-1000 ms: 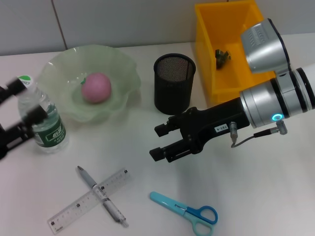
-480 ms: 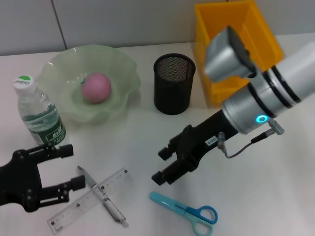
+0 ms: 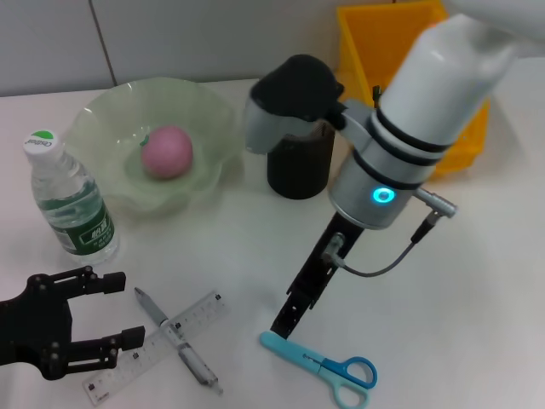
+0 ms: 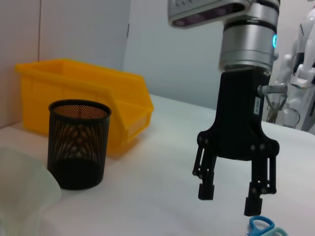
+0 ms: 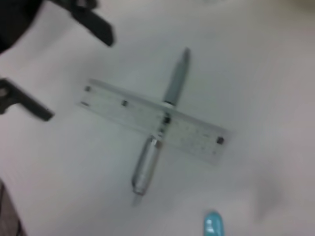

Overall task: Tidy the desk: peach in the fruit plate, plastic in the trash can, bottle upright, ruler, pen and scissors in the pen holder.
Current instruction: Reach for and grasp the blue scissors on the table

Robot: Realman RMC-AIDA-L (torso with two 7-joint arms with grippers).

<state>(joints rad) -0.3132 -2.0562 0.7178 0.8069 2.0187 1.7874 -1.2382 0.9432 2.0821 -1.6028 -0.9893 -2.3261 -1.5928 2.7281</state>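
head: high, looking down | left wrist: low, sideways | right wrist: close overhead | shared: scissors

a white table carries a pale green fruit plate, an upright water bottle, a black mesh pen holder, a yellow bin, blue scissors, and a clear ruler lying crossed with a grey pen.

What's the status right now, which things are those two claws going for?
Right gripper open, poised over blue scissors. Left gripper open, beside clear ruler crossed by grey pen. Nothing held; black mesh pen holder empty.
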